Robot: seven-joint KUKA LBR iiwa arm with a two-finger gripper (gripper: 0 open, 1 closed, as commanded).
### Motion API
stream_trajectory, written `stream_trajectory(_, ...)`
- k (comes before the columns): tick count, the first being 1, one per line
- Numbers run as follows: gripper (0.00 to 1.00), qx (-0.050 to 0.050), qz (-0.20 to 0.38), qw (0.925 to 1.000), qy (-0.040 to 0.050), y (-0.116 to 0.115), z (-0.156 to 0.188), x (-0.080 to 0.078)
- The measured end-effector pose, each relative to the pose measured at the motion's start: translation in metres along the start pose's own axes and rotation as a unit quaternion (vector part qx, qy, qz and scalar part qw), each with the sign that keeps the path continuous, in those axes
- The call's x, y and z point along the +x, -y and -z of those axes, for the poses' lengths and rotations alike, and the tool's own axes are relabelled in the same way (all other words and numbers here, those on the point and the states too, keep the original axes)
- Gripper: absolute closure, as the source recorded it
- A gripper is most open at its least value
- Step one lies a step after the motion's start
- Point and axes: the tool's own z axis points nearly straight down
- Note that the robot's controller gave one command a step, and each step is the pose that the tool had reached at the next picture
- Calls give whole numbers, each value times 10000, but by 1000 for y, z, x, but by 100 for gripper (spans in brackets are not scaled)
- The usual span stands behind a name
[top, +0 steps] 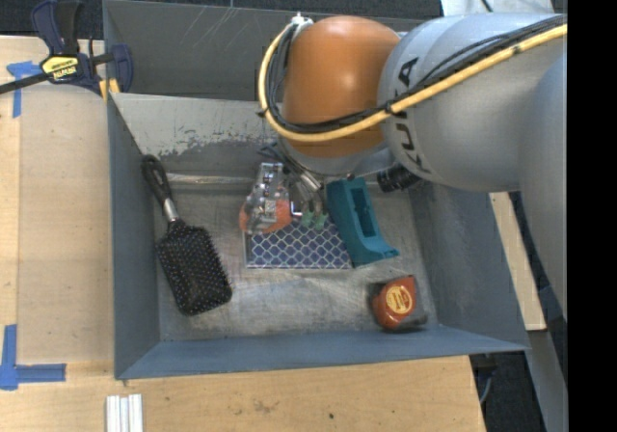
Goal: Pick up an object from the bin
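Grey metal bin (pixel 130 256). Gripper (pixel 271 201) down mid-bin, right over the back edge of a blue lattice-pattern mat (pixel 299 251). Can't tell how the jaws stand, tbh. Black hairbrush (pixel 189 266) off left, teal plastic block (pixel 360 224) touching the mat's right side, orange tape measure (pixel 395 303) front right.
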Motion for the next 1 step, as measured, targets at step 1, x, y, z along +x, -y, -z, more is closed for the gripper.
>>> stream_trajectory(1, 100, -36, 406, 9991, 123, 0, 24, -3)
